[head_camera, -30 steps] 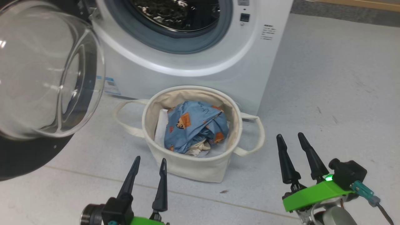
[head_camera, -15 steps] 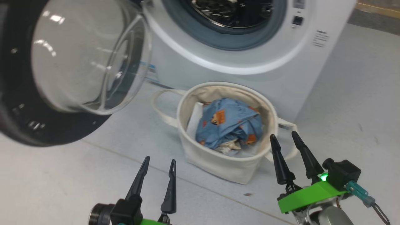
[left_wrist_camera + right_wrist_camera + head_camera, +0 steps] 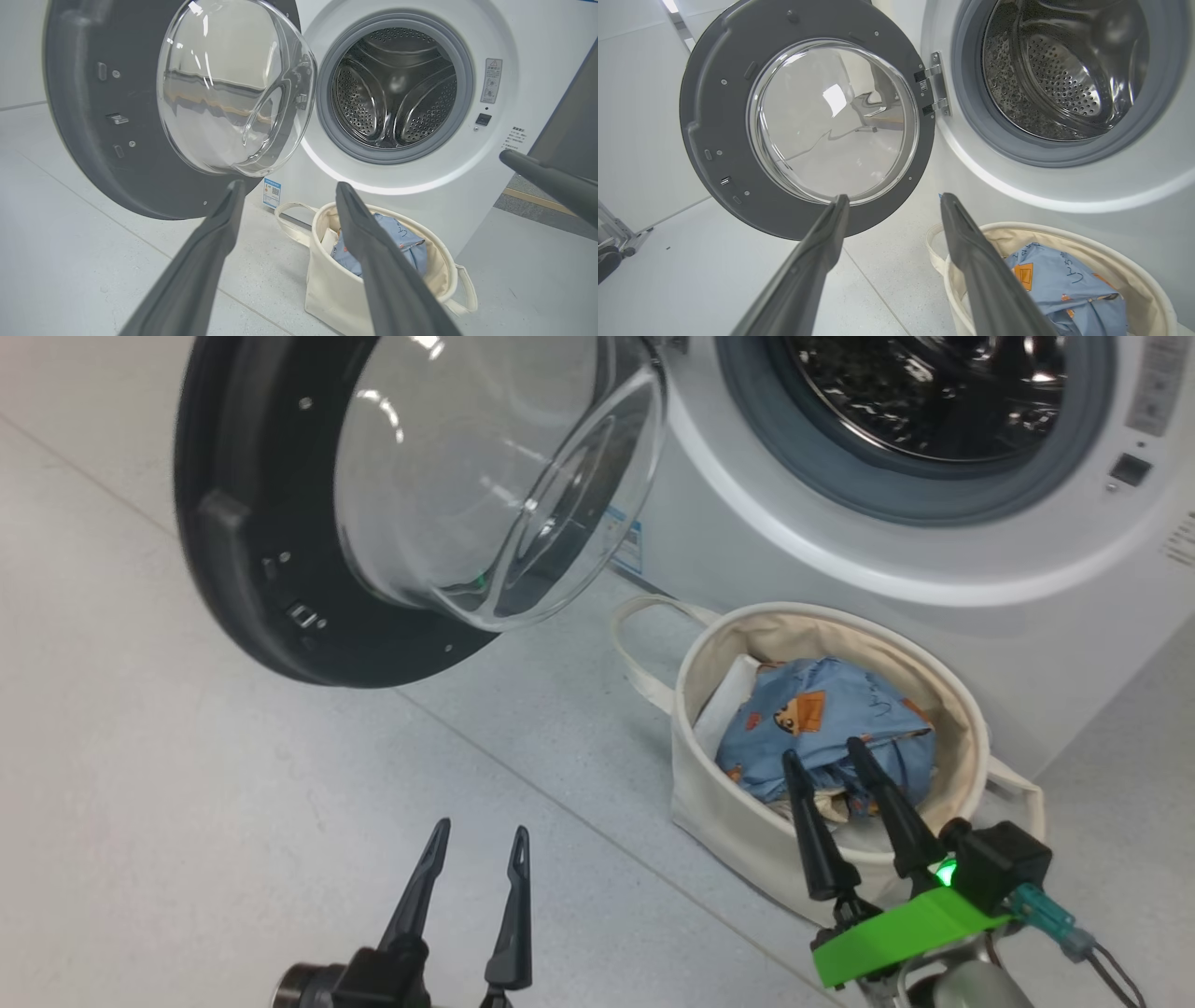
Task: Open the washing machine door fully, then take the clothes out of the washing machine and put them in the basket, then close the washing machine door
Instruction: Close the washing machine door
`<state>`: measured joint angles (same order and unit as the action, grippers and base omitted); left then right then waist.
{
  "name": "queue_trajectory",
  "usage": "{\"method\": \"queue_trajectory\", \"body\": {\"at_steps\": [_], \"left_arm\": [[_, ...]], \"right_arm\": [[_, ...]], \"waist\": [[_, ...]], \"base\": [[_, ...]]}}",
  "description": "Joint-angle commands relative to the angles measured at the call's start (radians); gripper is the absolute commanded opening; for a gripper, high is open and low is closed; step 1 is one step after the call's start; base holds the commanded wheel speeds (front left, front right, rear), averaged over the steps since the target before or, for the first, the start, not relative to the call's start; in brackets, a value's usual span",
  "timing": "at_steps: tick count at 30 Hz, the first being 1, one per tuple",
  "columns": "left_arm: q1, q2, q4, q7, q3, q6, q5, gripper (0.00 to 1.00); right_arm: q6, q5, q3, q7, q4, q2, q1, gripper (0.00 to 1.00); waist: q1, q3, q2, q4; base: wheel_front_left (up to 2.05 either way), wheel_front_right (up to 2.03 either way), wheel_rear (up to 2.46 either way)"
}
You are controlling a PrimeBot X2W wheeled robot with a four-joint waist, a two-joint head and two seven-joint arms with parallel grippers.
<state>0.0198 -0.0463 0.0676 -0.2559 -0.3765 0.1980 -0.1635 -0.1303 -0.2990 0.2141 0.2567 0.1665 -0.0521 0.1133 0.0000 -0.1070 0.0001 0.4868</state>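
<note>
Far left: washing machine door (image 3: 271,569), swung wide on hinges (image 3: 934,84) at its right side, dark inner face turned toward the robot, clear bowl window (image 3: 485,476) bulging out toward the basket side.

Below it, over bare floor (image 3: 187,803): left pincer (image 3: 481,828), released, fingers spread and grasping nothing, tips pointing toward the door's lower rim.

Right of the door: washing machine (image 3: 840,579), round grey-rimmed mouth facing the robot, perforated steel drum (image 3: 934,392) in sight.

On the floor at the machine's foot, just below the mouth: basket (image 3: 719,803), upright, mouth up, looped handles sticking out left and right along the machine's front.

Inside the basket: clothes (image 3: 831,709), a crumpled blue bundle with no clear long axis, white sheet (image 3: 724,705) tucked at its left side.

Furthest right: right pincer (image 3: 823,749), likewise released, grasping nothing, fingers apart, tips above the basket's near rim, pointing toward the machine.
</note>
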Motion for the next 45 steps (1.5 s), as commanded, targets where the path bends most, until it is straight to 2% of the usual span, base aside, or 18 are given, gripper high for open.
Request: {"method": "queue_trajectory", "body": {"at_steps": [1, 11, 17, 33, 34, 35, 40, 45], "left_arm": [[0.014, -0.004, -0.043, -0.006, 0.027, 0.009, 0.000, 1.00], [-0.025, -0.004, -0.097, -0.006, 0.057, 0.052, 0.010, 1.00], [-0.037, -0.004, -0.115, -0.006, 0.064, 0.064, 0.008, 1.00], [-0.022, -0.004, -0.106, -0.006, 0.091, 0.032, 0.008, 1.00], [-0.022, -0.004, -0.113, -0.006, 0.100, 0.026, -0.001, 0.08], [-0.024, -0.004, -0.121, -0.006, 0.113, 0.019, -0.017, 0.00], [-0.033, -0.004, -0.176, -0.006, 0.215, -0.020, -0.052, 0.00], [-0.042, -0.041, -0.240, -0.006, 0.413, -0.111, -0.118, 0.00]], "right_arm": [[0.000, 0.008, 0.030, 0.005, -0.035, 0.002, 0.005, 1.00], [0.000, 0.002, 0.108, 0.005, 0.002, 0.002, 0.058, 1.00], [0.000, -0.001, 0.120, 0.005, 0.013, 0.002, 0.074, 1.00], [0.000, -0.009, 0.092, 0.005, 0.006, 0.002, 0.059, 1.00], [0.000, -0.008, 0.091, 0.005, 0.006, 0.002, 0.059, 1.00], [0.000, -0.007, 0.090, 0.005, 0.006, 0.002, 0.059, 1.00], [0.000, 0.000, 0.087, 0.005, 0.011, 0.002, 0.056, 1.00], [0.000, 0.008, 0.076, 0.005, 0.010, 0.002, 0.050, 1.00]], "waist": [[0.0000, -0.004, -0.0001, 0.021], [0.0000, -0.019, -0.0001, 0.040], [0.0000, -0.023, -0.0001, 0.042], [0.0000, -0.023, -0.0001, 0.041], [0.0000, -0.023, -0.0001, 0.041], [0.0000, -0.024, -0.0001, 0.041], [0.0000, -0.027, -0.0001, 0.042], [0.0000, -0.032, -0.0001, 0.041]], "base": [[0.00, 0.00, 0.00], [0.00, 0.00, 0.00], [0.00, 0.00, 0.00], [0.00, 0.00, 0.00], [0.00, 0.00, 0.00], [0.00, 0.00, 0.00], [0.00, 0.00, 0.00], [0.00, 0.00, 0.00]]}}
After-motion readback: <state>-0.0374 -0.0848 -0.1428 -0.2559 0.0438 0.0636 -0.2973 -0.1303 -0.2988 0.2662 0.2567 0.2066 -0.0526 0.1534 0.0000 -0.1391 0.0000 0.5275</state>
